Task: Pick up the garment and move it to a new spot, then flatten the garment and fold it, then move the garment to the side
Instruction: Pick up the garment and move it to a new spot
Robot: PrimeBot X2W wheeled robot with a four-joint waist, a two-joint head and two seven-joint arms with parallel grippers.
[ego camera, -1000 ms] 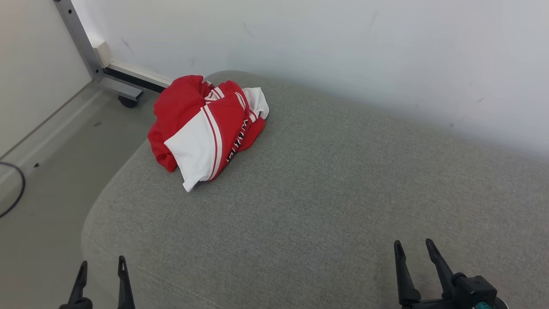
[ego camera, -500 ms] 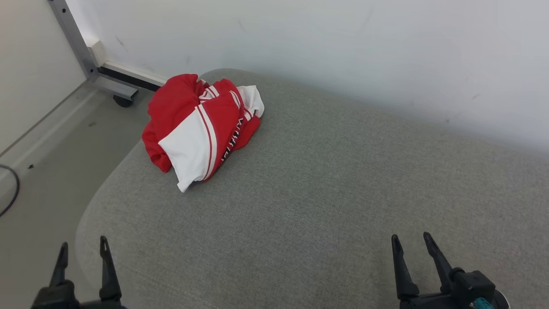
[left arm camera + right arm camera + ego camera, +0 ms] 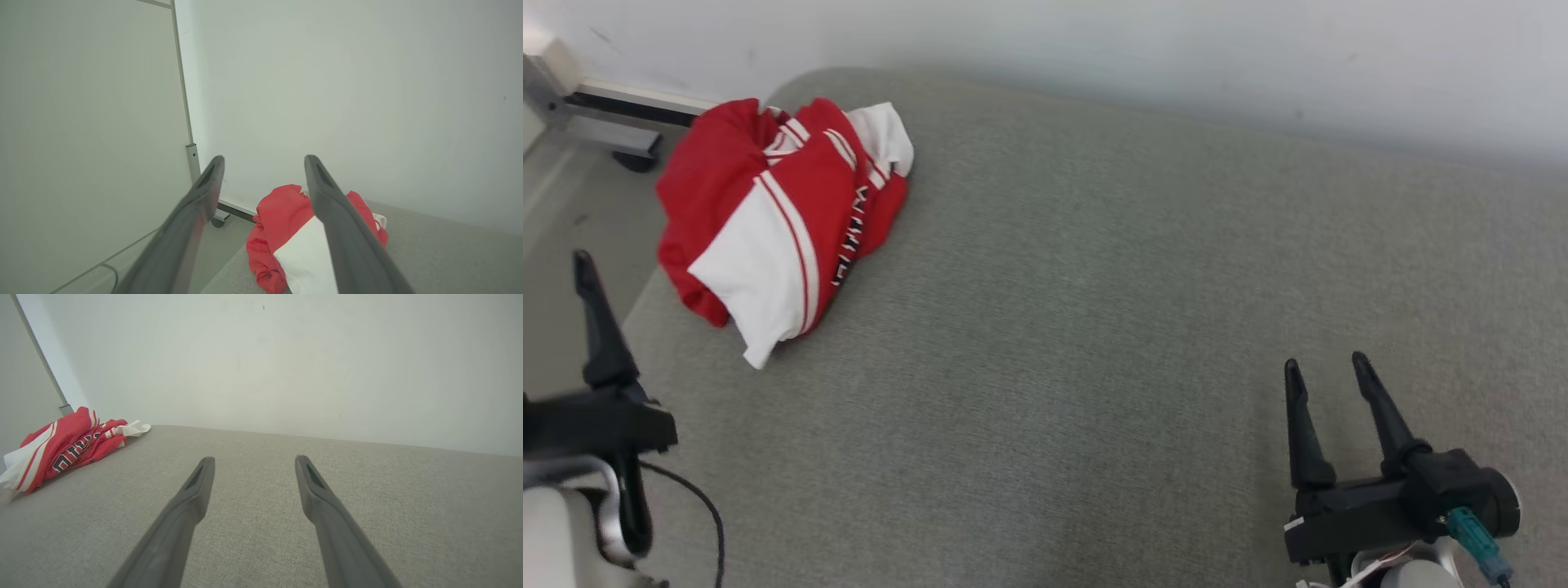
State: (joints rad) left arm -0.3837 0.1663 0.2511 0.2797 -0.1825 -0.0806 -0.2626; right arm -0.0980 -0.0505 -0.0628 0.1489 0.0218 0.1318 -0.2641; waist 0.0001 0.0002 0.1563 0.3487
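Behind everything, a plain white wall [image 3: 1176, 49]. Below it, a broad grey woven-fabric cushion [image 3: 1094, 327] with a rounded far-left corner, bare over most of its top. Left of that, a strip of pale grey floor [image 3: 556, 204].

On the cushion's far-left corner, a crumpled red-and-white sports garment [image 3: 776, 212] with thin stripes and dark lettering (heaped, not flattened, one white panel uppermost at the near end). Sits close to the cushion's left edge.

Low at the right of the head view, the right hand [image 3: 1325, 362]: two long dark fingers spread wide, nothing between them. Hangs over bare cushion, well apart from the garment.

Near the cushion's left edge, the left hand [image 3: 264, 159], blurred in the head view. In its own wrist view, fingers likewise wide apart and empty, aimed toward the garment, not touching it.

Beyond the garment, against the wall, a grey metal frame rail [image 3: 613, 106] on a small black caster [image 3: 633, 159]. Smallest, a teal connector [image 3: 1474, 531] at the right hand's base.
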